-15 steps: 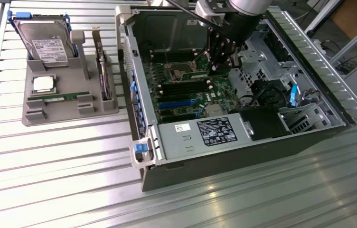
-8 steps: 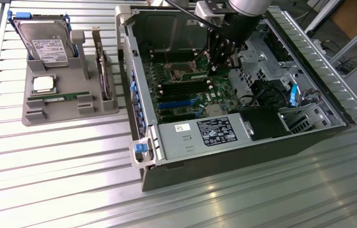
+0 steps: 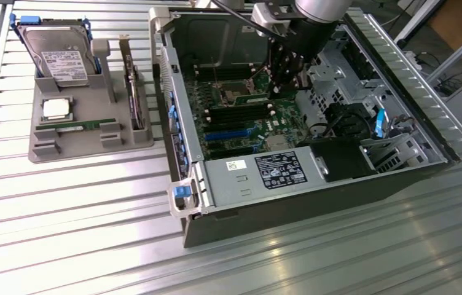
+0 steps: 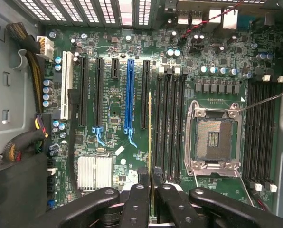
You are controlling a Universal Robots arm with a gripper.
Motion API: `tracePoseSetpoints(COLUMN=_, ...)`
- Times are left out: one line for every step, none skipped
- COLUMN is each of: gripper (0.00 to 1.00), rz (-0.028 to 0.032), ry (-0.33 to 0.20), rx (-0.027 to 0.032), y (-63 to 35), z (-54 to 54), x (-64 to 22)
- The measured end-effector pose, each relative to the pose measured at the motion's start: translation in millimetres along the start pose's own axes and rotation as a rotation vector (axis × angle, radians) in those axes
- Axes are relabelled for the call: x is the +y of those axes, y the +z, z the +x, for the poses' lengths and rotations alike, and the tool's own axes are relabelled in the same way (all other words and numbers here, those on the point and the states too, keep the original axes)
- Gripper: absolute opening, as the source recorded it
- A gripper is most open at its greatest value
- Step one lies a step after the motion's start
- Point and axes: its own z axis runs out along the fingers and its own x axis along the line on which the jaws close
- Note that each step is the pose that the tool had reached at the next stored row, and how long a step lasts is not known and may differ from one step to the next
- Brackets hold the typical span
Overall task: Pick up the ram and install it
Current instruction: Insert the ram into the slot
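Wrist view: my pincer (image 4: pixel 150 173) pinches the ram (image 4: pixel 150 133) edge-on over the green motherboard (image 4: pixel 117 102).

My black, rounded fingers (image 4: pixel 142 183) are pressed against the flat faces of the thin stick, so I see only its narrow yellow-green edge as a straight line. It hangs just beside the bank of long black memory slots (image 4: pixel 169 123), between them and a black expansion slot (image 4: pixel 144 95); I cannot tell if it touches the board. Past the slots sits the square processor socket (image 4: pixel 213 138) in its shiny metal frame, and near my fingers a ribbed silver heatsink (image 4: pixel 95 172). From the exterior view, my pincer (image 3: pixel 284 86) reaches down into the open grey metal case (image 3: pixel 214 37), which lies on the ribbed aluminium bench (image 3: pixel 75 209) beside a grey moulded tray (image 3: pixel 91 147).
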Motion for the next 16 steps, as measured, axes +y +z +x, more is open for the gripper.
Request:
tracePoseSetpoints(gripper=0.13, rz=0.0000, ry=0.000, rx=0.0000, y=0.2, z=0.0, x=0.0)
tracePoseSetpoints(gripper=0.13, rz=0.0000, ry=0.000, rx=0.0001, y=0.3, z=0.0, x=0.0)
tracePoseSetpoints(gripper=0.13, rz=0.0000, ry=0.000, rx=0.0000, y=0.6, z=0.0, x=0.0)
tracePoseSetpoints(gripper=0.13, rz=0.0000, ry=0.000, rx=0.0000, y=0.8, z=0.0, x=0.0)
tracePoseSetpoints(gripper=0.13, rz=0.0000, ry=0.000, rx=0.0000, y=1.0, z=0.1, x=0.0)
tracePoseSetpoints(gripper=0.13, rz=0.0000, ry=0.000, rx=0.0000, y=1.3, z=0.1, x=0.0)
tracePoseSetpoints(gripper=0.13, rz=0.0000, ry=0.000, rx=0.0000, y=1.5, z=0.1, x=-0.1)
tracePoseSetpoints(gripper=0.13, rz=0.0000, ry=0.000, rx=0.0000, y=1.7, z=0.1, x=-0.1)
tracePoseSetpoints(gripper=0.13, rz=0.0000, ry=0.000, rx=0.0001, y=2.0, z=0.1, x=-0.1)
tracePoseSetpoints(gripper=0.13, rz=0.0000, ry=0.000, rx=0.0000, y=2.6, z=0.1, x=-0.1)
tracePoseSetpoints(gripper=0.13, rz=0.0000, ry=0.000, rx=0.0000, y=2.9, z=0.2, x=-0.1)
tracePoseSetpoints(gripper=0.13, rz=0.0000, ry=0.000, rx=0.0000, y=3.1, z=0.2, x=-0.1)
tracePoseSetpoints(gripper=0.13, rz=0.0000, ry=0.000, rx=0.0000, y=3.3, z=0.2, x=-0.1)
tracePoseSetpoints(gripper=0.13, rz=0.0000, ry=0.000, rx=0.0000, y=3.5, z=0.2, x=-0.1)
tracePoseSetpoints(gripper=0.13, rz=0.0000, ry=0.000, rx=0.0000, y=3.7, z=0.2, x=-0.1)
tracePoseSetpoints(gripper=0.13, rz=0.0000, ry=0.000, rx=0.0000, y=3.8, z=0.2, x=-0.2)
